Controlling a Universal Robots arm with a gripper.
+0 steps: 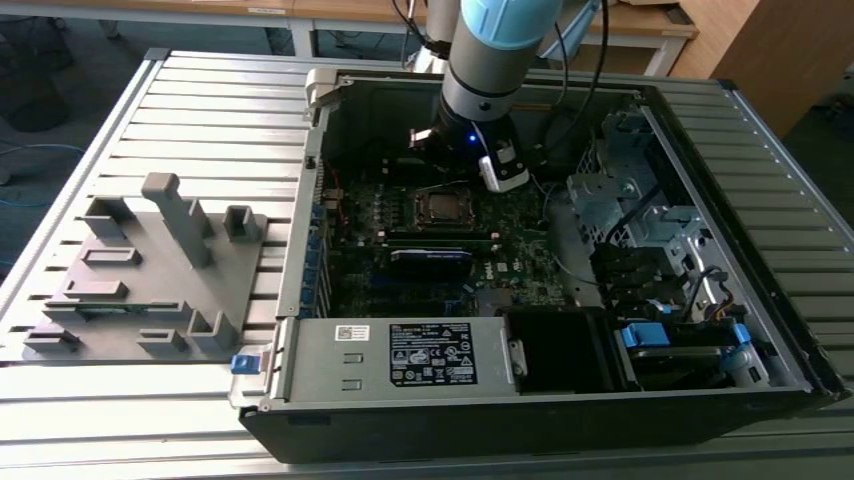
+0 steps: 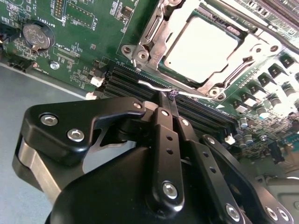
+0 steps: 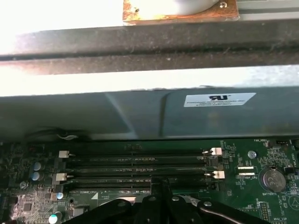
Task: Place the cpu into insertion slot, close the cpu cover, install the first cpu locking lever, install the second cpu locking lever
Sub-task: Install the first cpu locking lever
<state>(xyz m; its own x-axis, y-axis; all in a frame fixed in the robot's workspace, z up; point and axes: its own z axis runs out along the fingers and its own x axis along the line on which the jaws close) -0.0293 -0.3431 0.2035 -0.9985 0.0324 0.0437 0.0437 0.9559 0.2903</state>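
White sticker point(image 3: 219, 99) on grey case wall point(image 3: 117, 116), black label point(image 1: 433, 354) on power supply point(image 1: 334, 375), print illegible

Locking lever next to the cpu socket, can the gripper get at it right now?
Likely yes. In the second wrist view the shut gripper has its tips right at the thin locking lever, nothing between them, beside the closed cpu cover.

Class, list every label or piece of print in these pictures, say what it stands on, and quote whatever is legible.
White sticker on the grey case wall, first wrist view: too small to read.
Black label on the power supply box, exterior view: too small to read.
Small white sticker beside it: unreadable.
White lettering on the green motherboard, both wrist views: too blurred.
Nothing can be quoted.
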